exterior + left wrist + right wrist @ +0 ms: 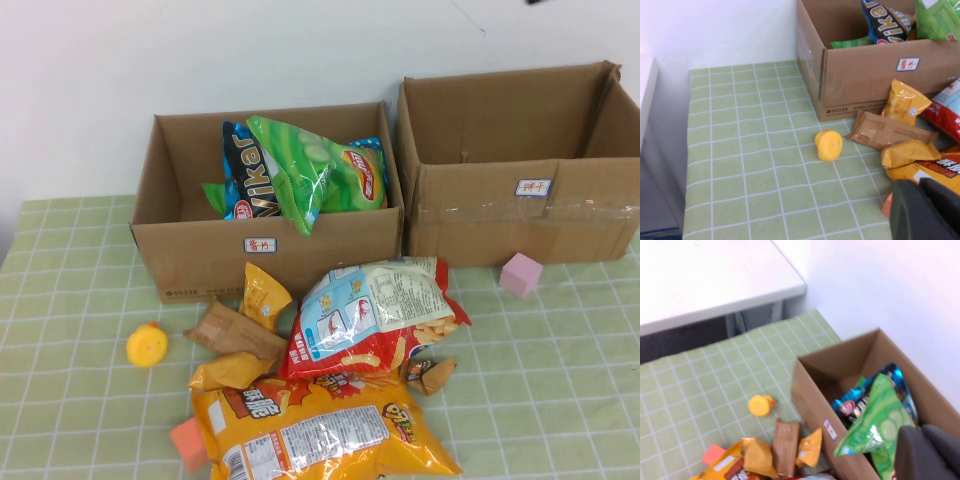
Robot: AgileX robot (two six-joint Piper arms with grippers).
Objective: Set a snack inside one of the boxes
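The 2 brown cardboard boxes stood by the wall: the left box (200, 250) held the green chip bag (300, 165), the right box (480, 215) looked empty. Loose snacks like the big yellow bag (320, 430) lay in front, within reach. The left gripper (925, 210) hung near them and the right gripper (927, 452) high up to the right of the left box.

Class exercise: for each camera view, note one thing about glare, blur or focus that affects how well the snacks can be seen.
High view: even light, glare on the big yellow bag. Left wrist view: duck sharp; the left gripper is a dark blurred mass in the corner. Right wrist view: slightly soft overall; the green bag is readable, and the right gripper is blurred at the edge.
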